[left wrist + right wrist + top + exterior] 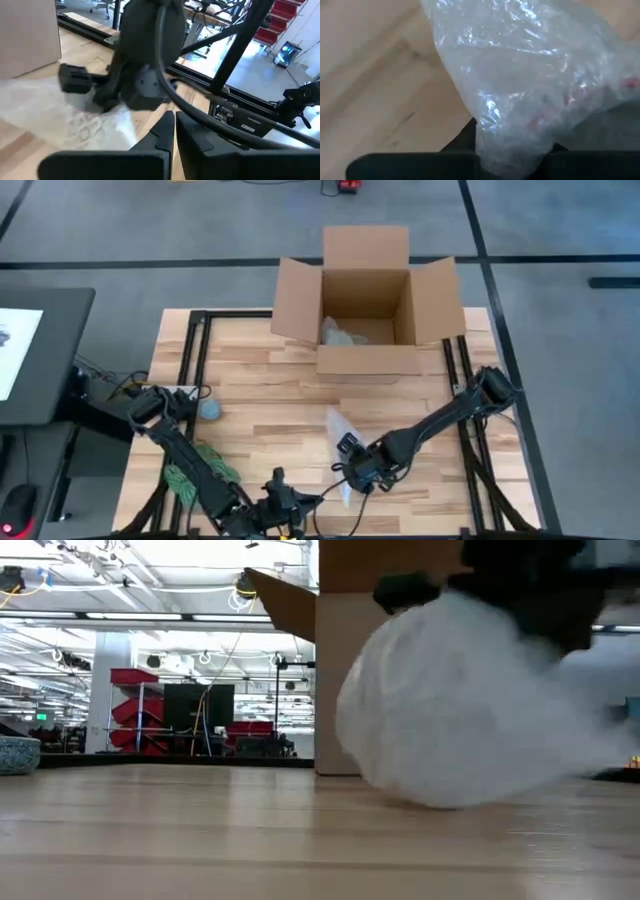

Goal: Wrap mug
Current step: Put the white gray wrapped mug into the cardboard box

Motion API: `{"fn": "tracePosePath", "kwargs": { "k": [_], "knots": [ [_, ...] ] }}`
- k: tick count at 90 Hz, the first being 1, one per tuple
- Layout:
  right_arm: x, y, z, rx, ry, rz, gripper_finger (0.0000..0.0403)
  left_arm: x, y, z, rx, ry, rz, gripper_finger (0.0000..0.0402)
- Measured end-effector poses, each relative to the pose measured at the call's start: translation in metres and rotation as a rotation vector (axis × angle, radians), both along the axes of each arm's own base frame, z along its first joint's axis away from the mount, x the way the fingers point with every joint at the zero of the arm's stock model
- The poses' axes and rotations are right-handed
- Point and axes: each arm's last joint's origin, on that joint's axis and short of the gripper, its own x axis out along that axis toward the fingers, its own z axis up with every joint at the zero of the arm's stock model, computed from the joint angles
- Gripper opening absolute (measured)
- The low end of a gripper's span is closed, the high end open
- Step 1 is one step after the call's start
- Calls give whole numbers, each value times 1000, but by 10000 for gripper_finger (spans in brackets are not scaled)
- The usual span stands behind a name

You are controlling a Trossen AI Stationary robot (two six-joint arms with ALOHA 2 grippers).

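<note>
- 2 grippers sit low in the high view: right gripper point(352, 472) is clamped on the bubble wrap point(338, 442); left gripper point(290, 505) has its fingers together.
- Risk: the thin, slack film could slip free or tear.
- The mug point(210, 410), blue-grey, sits left of centre, unwrapped.

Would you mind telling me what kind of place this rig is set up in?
Probably a large workshop or warehouse-style lab: ceiling strip lights over an open hall, red storage bins beyond the wooden table, and a cardboard box for packing.
</note>
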Motion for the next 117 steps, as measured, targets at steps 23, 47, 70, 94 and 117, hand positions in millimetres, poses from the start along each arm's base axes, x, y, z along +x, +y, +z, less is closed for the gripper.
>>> {"fn": "tracePosePath", "kwargs": {
  "k": [23,47,70,94,117],
  "knots": [
    [-53,4,95,136,-215,78,24,-1,-1,0,-4,-1,0,0],
    [-110,-32,232,365,-808,103,24,2,2,0,-6,-1,8,0],
    [-120,-144,300,283,-1113,-347,24,7,7,0,16,7,20,0],
    [-62,-259,245,218,-749,-738,24,14,15,0,58,21,32,0],
    [-28,-320,161,130,-254,-930,24,14,15,0,58,21,32,0]
  ]
}}
